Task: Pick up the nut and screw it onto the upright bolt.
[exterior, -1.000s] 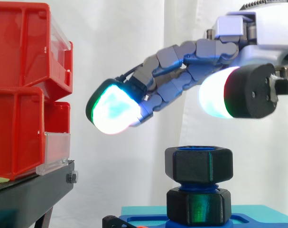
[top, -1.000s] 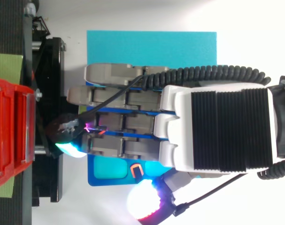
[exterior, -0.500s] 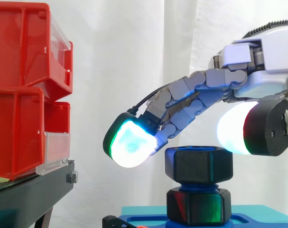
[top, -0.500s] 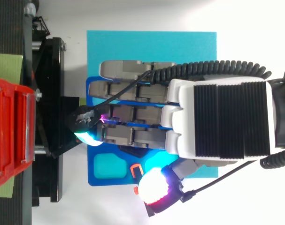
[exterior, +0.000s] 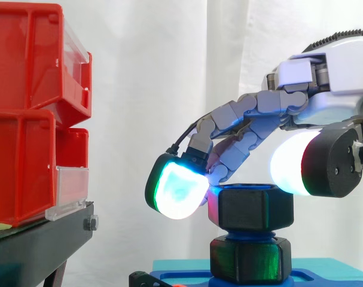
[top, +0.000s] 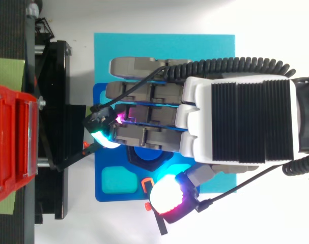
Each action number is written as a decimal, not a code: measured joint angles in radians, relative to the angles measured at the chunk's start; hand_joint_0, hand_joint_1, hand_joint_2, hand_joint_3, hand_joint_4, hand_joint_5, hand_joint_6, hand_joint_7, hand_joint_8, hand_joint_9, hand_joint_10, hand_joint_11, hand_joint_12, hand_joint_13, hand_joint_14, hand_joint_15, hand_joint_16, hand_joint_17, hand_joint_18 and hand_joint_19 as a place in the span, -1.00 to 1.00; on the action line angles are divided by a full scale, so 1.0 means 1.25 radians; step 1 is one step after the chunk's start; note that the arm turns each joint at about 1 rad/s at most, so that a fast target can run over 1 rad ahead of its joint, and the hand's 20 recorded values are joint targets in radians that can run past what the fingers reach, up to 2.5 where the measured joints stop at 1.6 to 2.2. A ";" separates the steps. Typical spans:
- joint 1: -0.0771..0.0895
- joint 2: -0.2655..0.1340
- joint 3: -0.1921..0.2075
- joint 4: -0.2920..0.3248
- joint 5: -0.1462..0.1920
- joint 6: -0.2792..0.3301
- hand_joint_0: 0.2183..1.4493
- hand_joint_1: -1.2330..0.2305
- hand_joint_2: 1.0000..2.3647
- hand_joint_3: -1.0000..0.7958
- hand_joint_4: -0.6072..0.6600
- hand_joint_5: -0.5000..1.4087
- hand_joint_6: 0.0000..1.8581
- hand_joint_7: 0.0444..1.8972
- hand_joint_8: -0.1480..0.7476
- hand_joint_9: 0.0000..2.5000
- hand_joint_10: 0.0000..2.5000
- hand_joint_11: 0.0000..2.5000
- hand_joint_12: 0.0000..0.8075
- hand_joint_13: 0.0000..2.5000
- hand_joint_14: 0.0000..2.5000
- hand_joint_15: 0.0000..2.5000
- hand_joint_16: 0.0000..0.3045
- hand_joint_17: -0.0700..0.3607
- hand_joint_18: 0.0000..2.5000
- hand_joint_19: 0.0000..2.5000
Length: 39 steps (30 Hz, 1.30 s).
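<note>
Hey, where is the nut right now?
In the side view the nut sits lower right, atop the upright bolt, directly under the hand.

Hand [exterior: 325, 72] just over black nut [exterior: 256, 209] atop blue bolt [exterior: 248, 235], red bins [exterior: 26, 119] on L, white curtain [exterior: 145, 72] behind.

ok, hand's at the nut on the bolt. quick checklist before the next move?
1. Nut on the bolt, sitting level: ok.
2. Bolt upright in the blue fixture: ok.
3. Hand placed over the nut, by the top view: ok.
4. Hand's hold on the nut: cannot tell.
5. How far the nut is threaded on: cannot tell.
6. Gap between the hand and the red bins: ok.
</note>
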 measured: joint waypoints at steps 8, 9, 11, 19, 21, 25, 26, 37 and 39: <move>-0.002 0.000 0.000 -0.009 0.000 -0.002 -0.55 0.19 -1.00 -0.44 0.37 -0.55 -0.46 -0.01 -0.18 -0.36 -1.00 -1.00 -0.46 -0.48 -1.00 -1.00 -0.87 -0.46 -0.83 -1.00; -0.002 0.000 0.000 -0.010 0.000 -0.002 -0.54 0.19 -1.00 -0.44 0.37 -0.53 -0.46 0.12 -0.18 -0.35 -1.00 -1.00 -0.47 -0.46 -1.00 -1.00 -0.87 -0.47 -0.80 -1.00; -0.003 0.000 0.000 -0.013 -0.001 -0.002 -0.54 0.19 -1.00 -0.44 0.35 -0.52 -0.46 0.18 -0.17 -0.32 -1.00 -1.00 -0.48 -0.44 -1.00 -1.00 -0.87 -0.47 -0.78 -1.00; -0.009 0.000 0.000 -0.016 -0.002 -0.001 -0.53 0.19 -1.00 -0.44 0.26 -0.49 -0.46 0.49 -0.15 -0.27 -1.00 -1.00 -0.52 -0.39 -1.00 -1.00 -0.88 -0.48 -0.71 -1.00; -0.010 0.000 0.000 -0.016 -0.002 -0.001 -0.52 0.19 -1.00 -0.44 0.23 -0.49 -0.46 0.53 -0.13 -0.25 -1.00 -1.00 -0.53 -0.37 -1.00 -1.00 -0.88 -0.48 -0.69 -1.00; -0.012 0.000 0.000 -0.016 -0.002 -0.001 -0.52 0.18 -1.00 -0.44 0.21 -0.48 -0.40 0.49 -0.12 -0.16 -1.00 -1.00 -0.56 -0.30 -1.00 -1.00 -0.88 -0.49 -0.63 -1.00; -0.013 0.000 0.000 -0.016 -0.002 -0.001 -0.52 0.18 -1.00 -0.44 0.20 -0.48 -0.38 0.46 -0.11 -0.14 -1.00 -1.00 -0.57 -0.29 -1.00 -1.00 -0.89 -0.49 -0.61 -1.00; -0.019 0.000 0.000 -0.017 -0.007 0.000 -0.49 0.17 -1.00 -0.44 0.17 -0.46 -0.45 0.61 -0.09 0.09 -1.00 -1.00 -0.64 -0.15 -1.00 -1.00 -0.90 -0.52 -0.46 -0.95; -0.021 0.001 0.001 -0.017 -0.009 0.000 -0.50 0.17 -1.00 -0.44 0.20 -0.51 -0.46 0.40 -0.10 0.04 -1.00 -1.00 -0.63 -0.17 -1.00 -1.00 -0.89 -0.50 -0.46 -0.95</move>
